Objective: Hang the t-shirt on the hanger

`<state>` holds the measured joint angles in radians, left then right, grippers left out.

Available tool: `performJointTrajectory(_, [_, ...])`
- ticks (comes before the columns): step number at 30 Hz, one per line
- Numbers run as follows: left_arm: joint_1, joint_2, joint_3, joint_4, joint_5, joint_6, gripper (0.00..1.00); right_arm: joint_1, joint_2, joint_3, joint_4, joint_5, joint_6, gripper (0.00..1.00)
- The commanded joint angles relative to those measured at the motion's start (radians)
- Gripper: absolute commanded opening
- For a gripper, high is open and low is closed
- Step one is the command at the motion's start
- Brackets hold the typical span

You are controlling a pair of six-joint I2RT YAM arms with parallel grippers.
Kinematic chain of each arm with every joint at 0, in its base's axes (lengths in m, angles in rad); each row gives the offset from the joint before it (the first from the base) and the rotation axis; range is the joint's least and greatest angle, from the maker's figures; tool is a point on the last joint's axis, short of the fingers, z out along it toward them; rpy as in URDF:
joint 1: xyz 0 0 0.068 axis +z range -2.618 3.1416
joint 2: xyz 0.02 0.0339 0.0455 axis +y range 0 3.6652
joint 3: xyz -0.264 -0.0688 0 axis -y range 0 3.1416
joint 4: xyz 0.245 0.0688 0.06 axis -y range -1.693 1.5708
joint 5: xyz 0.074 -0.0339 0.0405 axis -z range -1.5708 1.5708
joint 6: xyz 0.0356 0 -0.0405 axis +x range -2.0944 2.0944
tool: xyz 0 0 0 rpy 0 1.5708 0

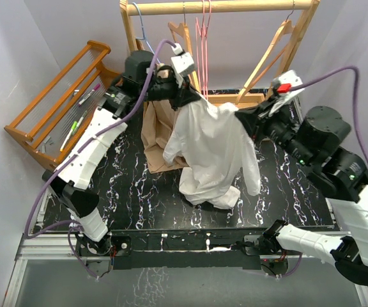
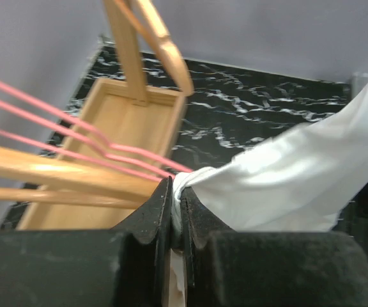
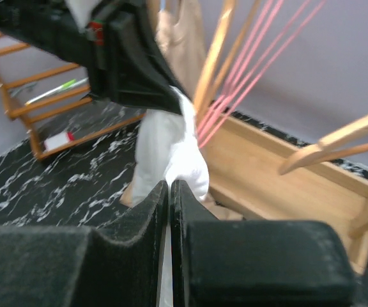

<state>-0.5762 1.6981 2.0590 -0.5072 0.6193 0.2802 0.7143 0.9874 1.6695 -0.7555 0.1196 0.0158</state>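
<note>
The white t-shirt [image 1: 213, 150] hangs in the air between my two grippers, its hem trailing on the black marble table [image 1: 133, 192]. My left gripper [image 1: 190, 97] is shut on the shirt's upper left edge [image 2: 200, 182], right beside the pink hanger's wires [image 2: 62, 137]. My right gripper [image 1: 243, 116] is shut on the shirt's upper right edge [image 3: 184, 163]. The pink hanger [image 1: 203, 38] hangs from the wooden rail, its wires passing close above the shirt [image 3: 235, 83]. No blue print shows.
The wooden rack rail [image 1: 222, 7] also carries light-wood hangers [image 1: 270, 54] and a thin blue one [image 1: 140, 29]. A beige garment [image 1: 157, 128] hangs behind the shirt. A wooden side rack [image 1: 59, 105] with pens stands at the left. The rack's wooden base [image 2: 117, 121] lies beneath the hangers.
</note>
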Motion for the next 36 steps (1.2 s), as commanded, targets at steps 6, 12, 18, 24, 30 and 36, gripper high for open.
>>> performJointTrajectory(6, [-0.045,0.038,-0.15,0.225,0.054,-0.244,0.0,-0.003,-0.005,-0.318,0.287,-0.395,0.168,0.08])
performJointTrajectory(12, [-0.028,0.026,-0.225,0.31,-0.128,-0.241,0.02,-0.001,0.026,-0.386,0.362,-0.486,0.19,0.08])
performJointTrajectory(18, [0.064,-0.076,-0.311,0.318,-0.175,-0.309,0.87,-0.001,0.046,-0.43,0.379,-0.461,0.172,0.08])
performJointTrajectory(24, [0.087,-0.319,-0.451,0.323,-0.153,-0.308,0.85,-0.001,0.066,-0.51,0.446,-0.451,0.182,0.08])
performJointTrajectory(30, [0.089,-0.479,-0.498,0.163,-0.142,-0.382,0.74,-0.001,0.104,-0.551,0.496,-0.416,0.202,0.08])
performJointTrajectory(36, [0.086,-0.623,-0.749,0.187,-0.114,-0.389,0.65,-0.001,0.159,-0.569,0.556,-0.386,0.242,0.08])
